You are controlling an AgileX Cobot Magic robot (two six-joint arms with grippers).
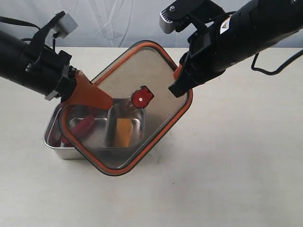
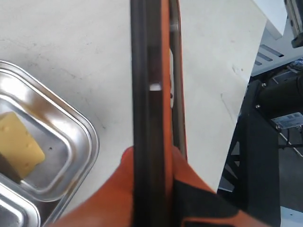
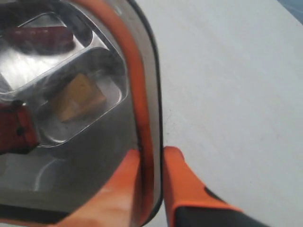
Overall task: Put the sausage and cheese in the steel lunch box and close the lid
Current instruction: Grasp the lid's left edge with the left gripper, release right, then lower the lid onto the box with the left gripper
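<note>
A: Starting at the left, what has the left gripper (image 1: 106, 101) got

B: It's clenched on the lid's left edge, one orange finger on top and the other underneath. Below it the sausage (image 1: 83, 126) lies in the left compartment of the steel lunch box (image 1: 49, 137), and the cheese (image 1: 123, 132) sits in the right one

A: So both foods are in, and we're on the opening step

B: I'd say so. The lid (image 1: 137, 71) hangs over the box, but it's turned askew to it and tilted, with its red valve (image 1: 141, 98) near the middle. I can't tell whether the near corner touches the box rim

A: And on the right

B: The right gripper (image 1: 179, 75) is pinched on the lid's far rim, a finger on each side of the orange seal

A: Next move

B: Probably the right gripper letting go of the lid, then the left arm lifting it up and away, leaving the box open
</note>
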